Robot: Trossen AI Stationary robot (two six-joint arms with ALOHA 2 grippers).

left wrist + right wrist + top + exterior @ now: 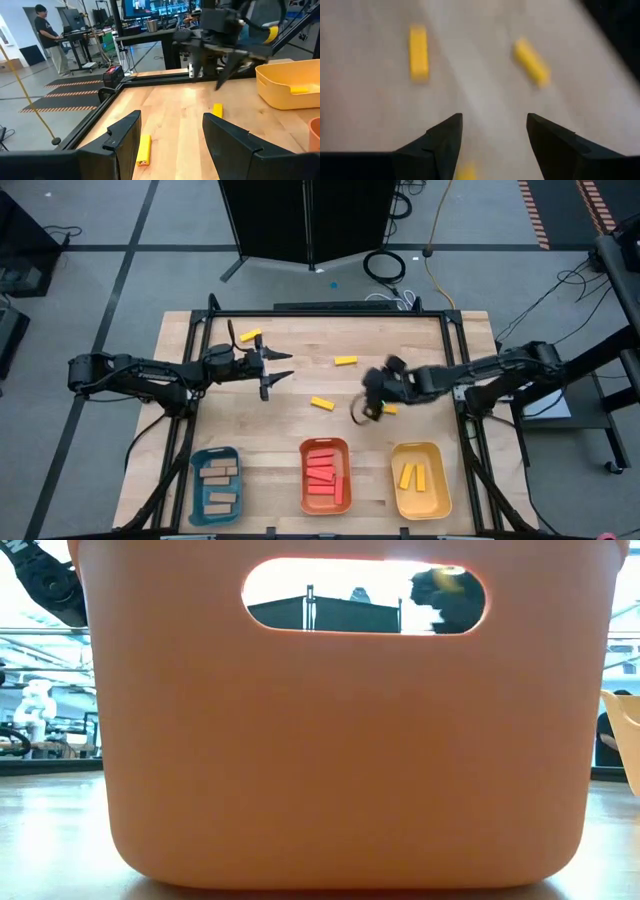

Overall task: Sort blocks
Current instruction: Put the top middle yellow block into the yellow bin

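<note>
Several yellow blocks lie flat on the wooden table: one (250, 336) near the far left, one (345, 361) mid-table, one (322, 403) toward the near side, and one (390, 409) right beside my right gripper (368, 410). That gripper is open and points down over the table; its wrist view shows two blocks (419, 52) (532, 61) ahead and a third (465, 172) low between the fingers. My left gripper (280, 370) is open at mid-left, holding nothing, with a yellow block (144, 149) just ahead of its fingers.
Three trays stand along the near edge: a blue one (215, 485) with tan blocks, an orange one (325, 475) with red blocks, and a yellow one (420, 478) with two yellow blocks. The orange tray's wall (340, 740) fills the low view. A person (47, 35) stands beyond the table.
</note>
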